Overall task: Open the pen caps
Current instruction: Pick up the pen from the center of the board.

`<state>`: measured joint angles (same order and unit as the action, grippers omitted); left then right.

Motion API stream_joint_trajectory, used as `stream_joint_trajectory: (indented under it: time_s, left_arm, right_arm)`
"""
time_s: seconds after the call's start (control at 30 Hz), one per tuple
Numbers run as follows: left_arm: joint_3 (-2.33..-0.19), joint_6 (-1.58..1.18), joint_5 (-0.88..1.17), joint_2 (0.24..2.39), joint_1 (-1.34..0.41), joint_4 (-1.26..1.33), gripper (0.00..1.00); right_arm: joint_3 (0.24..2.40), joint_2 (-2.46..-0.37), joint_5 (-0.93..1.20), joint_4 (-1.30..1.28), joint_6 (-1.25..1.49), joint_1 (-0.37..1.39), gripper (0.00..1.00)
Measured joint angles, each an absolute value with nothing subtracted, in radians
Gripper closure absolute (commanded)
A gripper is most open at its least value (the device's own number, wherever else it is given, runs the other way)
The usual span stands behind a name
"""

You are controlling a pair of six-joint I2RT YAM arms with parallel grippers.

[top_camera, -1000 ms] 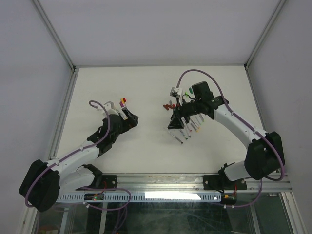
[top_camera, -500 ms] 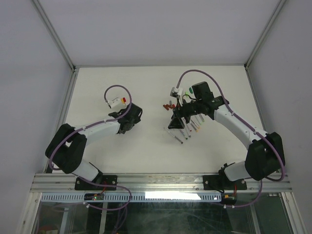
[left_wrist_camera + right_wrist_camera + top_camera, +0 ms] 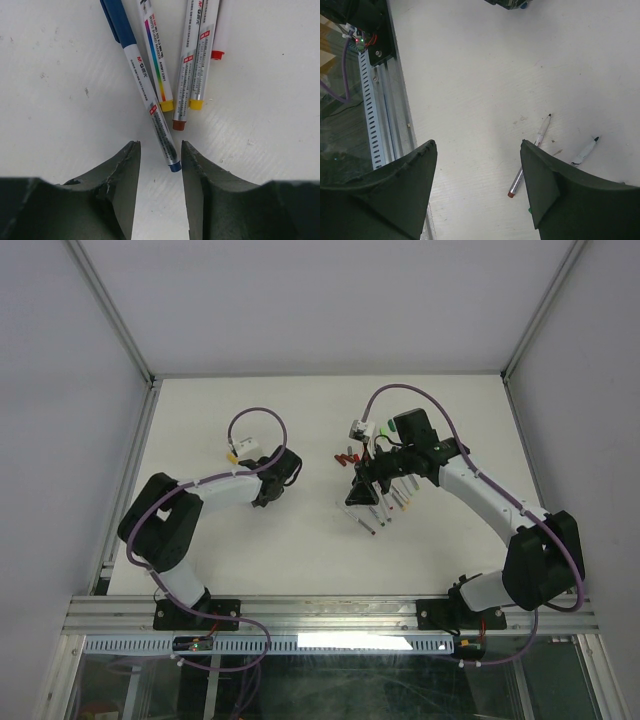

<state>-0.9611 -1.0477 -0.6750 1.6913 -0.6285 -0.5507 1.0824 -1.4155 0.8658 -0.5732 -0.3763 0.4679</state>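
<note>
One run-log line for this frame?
left end effector: open, around end of blue pen | right end effector: open, empty

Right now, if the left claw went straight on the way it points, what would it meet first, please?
Most likely the slim white-grey pen with a blue cap: its blue tail end lies between the open fingers of the left claw, though height is unclear.

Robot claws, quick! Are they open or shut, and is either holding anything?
Left gripper: open, fingers either side of the blue-ended pen, not gripping it.
Right gripper: open, holding nothing.
</note>
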Motion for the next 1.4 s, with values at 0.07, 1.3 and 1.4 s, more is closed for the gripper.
stream_joint_trajectory:
  time_s: [0.07, 1.3, 1.4]
  left_arm:
    - [-0.961, -1.047, -0.675, 1.695, -0.628, -0.556, 0.64]
    - [-0.709, -1.109, -0.593, 1.396, -0.629, -0.666, 0.54]
    - [-0.704, -1.106, -0.604, 1.379, -0.625, -0.665, 0.51]
  right_arm:
    - [1.082, -1.415, 0.864, -0.573, -0.376, 0.468, 0.3]
    - [1.082, -1.402, 0.852, -0.569, -0.377, 0.466, 0.3]
    - [1.082, -1.402, 0.852, -0.569, -0.376, 0.466, 0.3]
